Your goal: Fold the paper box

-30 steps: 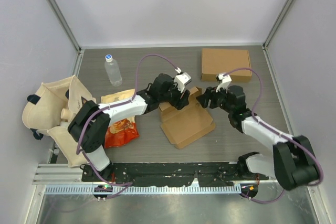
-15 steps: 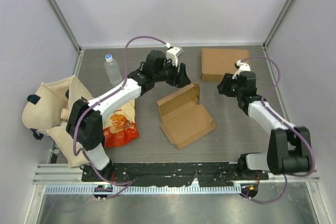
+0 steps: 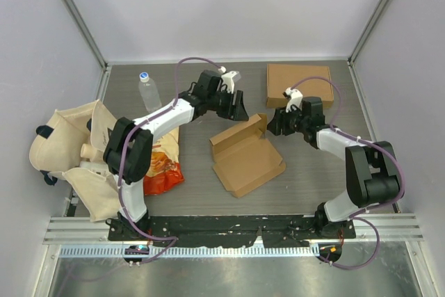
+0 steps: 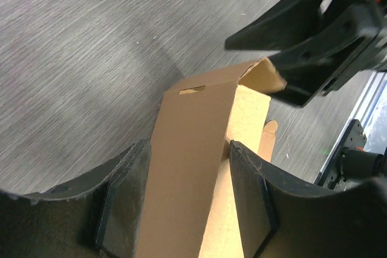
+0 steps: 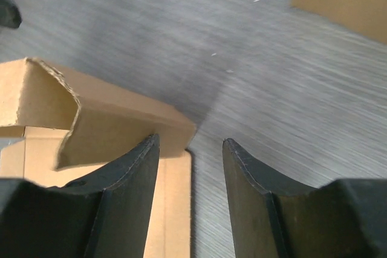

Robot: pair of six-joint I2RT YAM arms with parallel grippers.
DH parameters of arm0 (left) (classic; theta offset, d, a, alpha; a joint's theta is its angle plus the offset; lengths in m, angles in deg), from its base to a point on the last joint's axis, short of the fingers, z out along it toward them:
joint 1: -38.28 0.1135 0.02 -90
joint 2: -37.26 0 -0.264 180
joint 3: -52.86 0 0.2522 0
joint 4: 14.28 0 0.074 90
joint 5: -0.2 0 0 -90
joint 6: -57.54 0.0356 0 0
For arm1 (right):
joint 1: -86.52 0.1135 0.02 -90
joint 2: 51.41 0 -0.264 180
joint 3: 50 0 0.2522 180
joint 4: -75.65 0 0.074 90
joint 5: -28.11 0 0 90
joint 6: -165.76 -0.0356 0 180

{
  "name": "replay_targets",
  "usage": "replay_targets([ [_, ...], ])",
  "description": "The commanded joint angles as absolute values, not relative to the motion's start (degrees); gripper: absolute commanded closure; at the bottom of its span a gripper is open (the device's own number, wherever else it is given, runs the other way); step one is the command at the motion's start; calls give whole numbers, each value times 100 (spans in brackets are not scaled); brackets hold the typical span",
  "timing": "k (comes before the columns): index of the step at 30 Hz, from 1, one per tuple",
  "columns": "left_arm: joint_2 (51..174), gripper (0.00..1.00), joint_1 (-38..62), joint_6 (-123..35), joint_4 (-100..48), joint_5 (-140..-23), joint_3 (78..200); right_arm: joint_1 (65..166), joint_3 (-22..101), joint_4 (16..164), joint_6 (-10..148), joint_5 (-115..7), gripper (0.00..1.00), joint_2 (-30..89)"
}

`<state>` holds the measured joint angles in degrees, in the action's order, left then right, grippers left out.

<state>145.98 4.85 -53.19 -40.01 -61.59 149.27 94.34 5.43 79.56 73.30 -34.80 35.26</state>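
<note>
Sitting mid-table is the paper box (image 3: pixel 247 158), half done: flat panel down, far wall standing up, and a little corner flap sticking up at its far right end. Left gripper (image 4: pixel 188 144) hangs over that far wall with its fingers spread. In its wrist view the cardboard runs right up the gap between them, but I can't tell whether either finger actually touches it. Right gripper (image 5: pixel 190 139) is just beside that far right corner flap, fingers spread too, nothing pinched, mostly bare table (image 3: pixel 299 193) in the gap. Other stuff: a second cardboard box (image 3: pixel 299 85) lying flat at the far right, a water bottle (image 3: pixel 149 92) far left, and a snack bag (image 3: pixel 163 168) and tote bag (image 3: pixel 69 144) on the left.
</note>
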Motion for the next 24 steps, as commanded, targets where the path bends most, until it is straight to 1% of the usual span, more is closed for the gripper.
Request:
replay_targets([
  [1,14510,43,453,-5347,-3947,-5868,14818,9707,691,7674,7699,-2929,50,3648],
  [4,14554,44,453,-5373,-3956,-5842,14836,9725,516,7298,7585,-2867,49,3534],
  [5,14571,46,453,-5373,-3965,-5842,14845,9716,542,7306,7585,-2762,49,3551],
  [7,14624,47,453,-5408,-3991,-5842,14871,9742,699,7376,7471,-2700,49,3621],
  [12,14686,48,444,-5400,-4035,-5851,14889,10022,1033,7815,7839,-3024,48,3815],
  [17,14791,49,444,-5347,-4131,-5798,14968,10375,1201,7746,8103,-3499,48,3920],
  [20,14844,50,444,-5285,-4263,-5816,15038,10638,1157,7466,8218,-3859,52,3903],
  [21,14853,50,444,-5285,-4272,-5824,15056,10665,1140,7438,8235,-3886,57,3903],
  [23,14826,50,453,-5285,-4263,-5824,15056,10770,1113,7377,8244,-4052,62,3938],
  [24,14818,50,444,-5294,-4237,-5816,15047,10788,1052,7341,8236,-4062,67,3938],
])
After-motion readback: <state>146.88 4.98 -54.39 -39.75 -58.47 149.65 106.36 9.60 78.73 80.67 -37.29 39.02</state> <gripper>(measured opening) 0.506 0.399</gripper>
